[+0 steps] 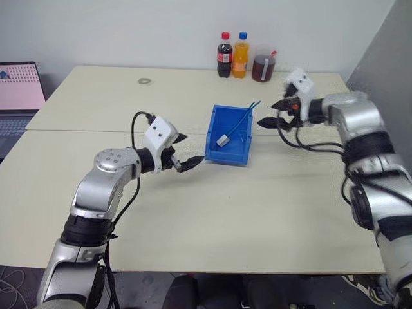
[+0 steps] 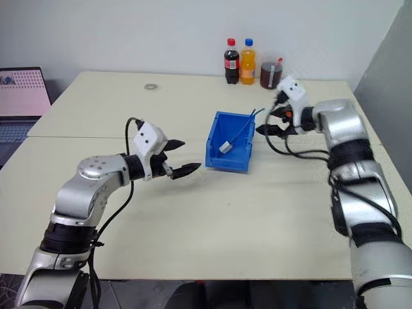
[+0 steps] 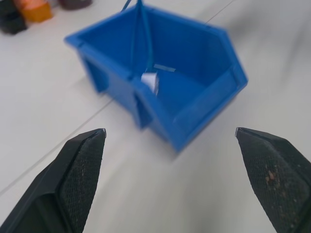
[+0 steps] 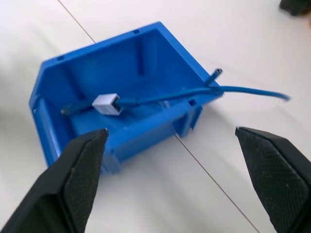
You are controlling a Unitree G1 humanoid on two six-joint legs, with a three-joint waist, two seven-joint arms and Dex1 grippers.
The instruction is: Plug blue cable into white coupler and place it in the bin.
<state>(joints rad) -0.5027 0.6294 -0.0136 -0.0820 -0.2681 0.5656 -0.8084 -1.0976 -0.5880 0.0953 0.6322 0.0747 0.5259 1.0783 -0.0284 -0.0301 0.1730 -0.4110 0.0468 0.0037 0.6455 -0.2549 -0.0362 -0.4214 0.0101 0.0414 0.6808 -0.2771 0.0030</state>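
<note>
- The left gripper [image 1: 187,153] hovers over the pale worktop [image 1: 212,225] just to the left of the bin, its two black fingers spread wide with nothing between them.
- The bin [image 1: 214,152] stands near the middle of the worktop, its low lip facing the robot.
- The white coupler [image 4: 106,104] lies on the bin's floor, with the blue cable [image 4: 160,97] plugged into one end.
- From the coupler the cable runs up over the bin's far right rim, and its free end hangs outside above the worktop.
- The right gripper [image 1: 273,114] is just beyond the bin's far right corner, near the cable's free end, fingers spread apart and empty.
- Further back stand a cola bottle [image 1: 224,55], an orange bottle [image 1: 240,55] and a cup of dark drink [image 1: 262,67].
- A small metal ring [image 1: 144,80] lies toward the far left, and a laptop [image 1: 19,90] sits beyond the left edge.
</note>
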